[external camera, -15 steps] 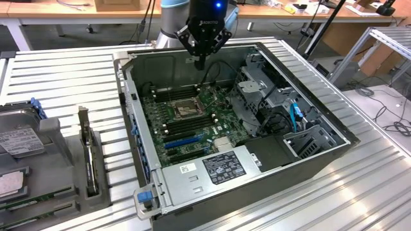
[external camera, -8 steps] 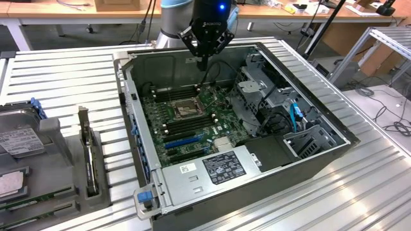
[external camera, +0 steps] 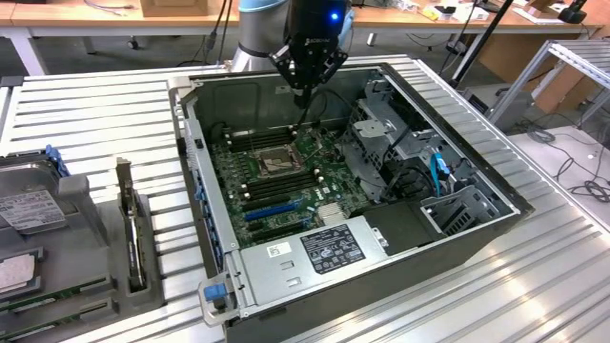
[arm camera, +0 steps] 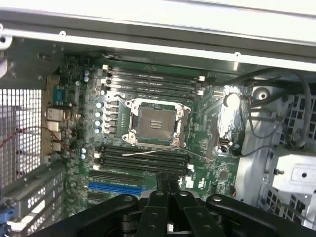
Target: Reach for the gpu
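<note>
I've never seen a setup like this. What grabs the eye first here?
An open grey computer case lies on the ribbed metal table, baring its green motherboard and empty silver processor socket. The black robot gripper hangs over the case's far end, shut. On the exterior view's left, a thin dark card stands upright in a grey rack.

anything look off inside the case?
The CPU socket sits bare, with no cooler on it. A thin metal rod, probably the socket's lever, lies slanted across the memory slots. A loose red wire strays over the rear grille. Nothing looks spilled or broken.
</note>
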Controlling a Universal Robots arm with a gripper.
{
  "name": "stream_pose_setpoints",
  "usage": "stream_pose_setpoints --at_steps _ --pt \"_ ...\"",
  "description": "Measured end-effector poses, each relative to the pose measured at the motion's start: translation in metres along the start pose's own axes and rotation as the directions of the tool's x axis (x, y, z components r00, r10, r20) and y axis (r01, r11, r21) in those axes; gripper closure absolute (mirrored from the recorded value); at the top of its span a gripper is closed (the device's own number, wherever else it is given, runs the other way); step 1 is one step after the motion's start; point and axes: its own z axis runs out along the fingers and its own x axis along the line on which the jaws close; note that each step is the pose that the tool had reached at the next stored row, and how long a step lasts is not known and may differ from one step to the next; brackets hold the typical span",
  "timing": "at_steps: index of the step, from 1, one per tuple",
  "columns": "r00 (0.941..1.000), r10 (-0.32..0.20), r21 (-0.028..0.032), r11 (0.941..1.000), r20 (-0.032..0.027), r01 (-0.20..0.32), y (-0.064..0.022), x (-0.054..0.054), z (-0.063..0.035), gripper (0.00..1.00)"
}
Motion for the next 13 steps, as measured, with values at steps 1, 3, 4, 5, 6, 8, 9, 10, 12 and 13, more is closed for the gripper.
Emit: stream_pose_setpoints --at_steps 1,3,4,5,6,8,9,10,12,13 --pt "0.9998 -0.019 0.0005 0.9998 0.0017 0.019 0.0001 0.000 0.0006 0.89" --pt "0.9989 -0.047 0.0013 0.9989 0.0039 0.047 0.0002 0.000 0.0014 0.89" --pt "0.9989 -0.047 0.0007 0.9989 0.0041 0.047 0.0002 0.000 0.0015 0.89" --pt "0.9989 -0.047 -0.0015 0.9989 0.0046 0.047 0.0002 0.000 0.0019 0.89" --pt "0.9995 -0.032 -0.0044 0.9995 0.0037 0.032 0.0003 0.000 0.0024 0.89" --pt "1.0000 0.008 -0.0054 1.0000 0.0004 -0.008 0.0003 0.000 0.0025 0.89" --pt "0.9999 0.010 -0.0054 0.9999 0.0008 -0.010 0.0004 0.000 0.0021 0.89" --pt "0.9999 0.011 -0.0054 0.9999 0.0023 -0.011 0.0006 0.001 -0.0015 0.89" --pt "0.9999 0.011 -0.0048 0.9999 0.0051 -0.011 0.0004 0.001 -0.0106 0.89" --pt "0.9999 0.011 -0.0046 0.9999 0.0068 -0.011 0.0003 0.002 -0.0155 0.89"
